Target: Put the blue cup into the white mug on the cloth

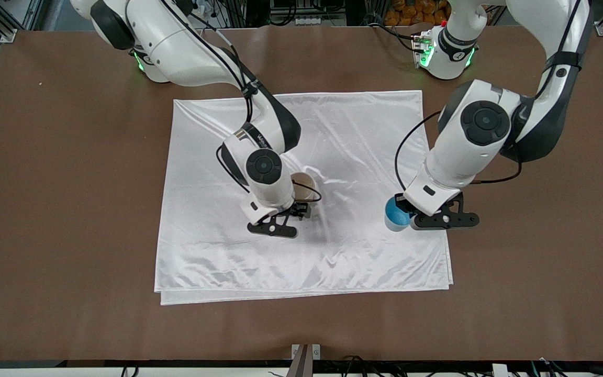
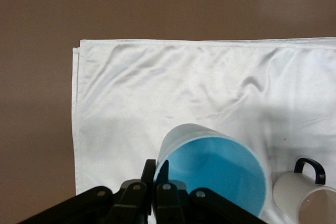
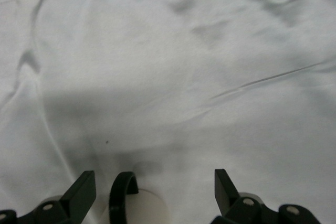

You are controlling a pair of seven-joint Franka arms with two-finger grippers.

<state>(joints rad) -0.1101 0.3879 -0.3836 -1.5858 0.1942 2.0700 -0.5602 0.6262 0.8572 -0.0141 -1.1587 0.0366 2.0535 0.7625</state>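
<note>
The blue cup [image 1: 395, 215] is at the cloth's [image 1: 333, 131] edge toward the left arm's end. My left gripper [image 1: 408, 212] is shut on its rim, one finger inside and one outside, as the left wrist view shows [image 2: 156, 174] with the cup [image 2: 215, 174]. The cup is lifted. The white mug [image 1: 305, 184] stands upright mid-cloth, partly hidden by the right arm. My right gripper [image 1: 300, 209] is open at the mug. In the right wrist view the gripper [image 3: 152, 187] has the black handle [image 3: 122, 198] between its fingers.
The cloth lies on a brown table [image 1: 542, 262] and has doubled edges nearest the front camera. The mug also shows in the left wrist view [image 2: 304, 198], beside the blue cup. Bare table surrounds the cloth.
</note>
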